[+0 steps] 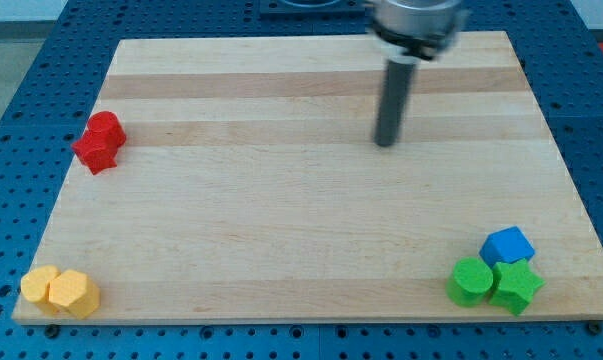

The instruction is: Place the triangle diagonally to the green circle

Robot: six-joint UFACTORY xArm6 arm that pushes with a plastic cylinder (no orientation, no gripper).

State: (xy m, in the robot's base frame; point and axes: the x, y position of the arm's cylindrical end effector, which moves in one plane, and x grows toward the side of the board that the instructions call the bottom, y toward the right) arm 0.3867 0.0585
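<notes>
My tip (385, 143) rests on the wooden board (281, 220) in the upper right part of the view, far from every block. The green circle (470, 281) lies near the view's bottom right corner. A green star (517, 286) touches it on its right. A blue cube sits just above the two green blocks and touches them. The tip is well above and to the left of this cluster.
A red circle (106, 128) and a red star (94, 152) sit together at the board's left edge. A yellow heart-like block (39, 285) and a yellow hexagon (74, 292) sit together at the bottom left corner.
</notes>
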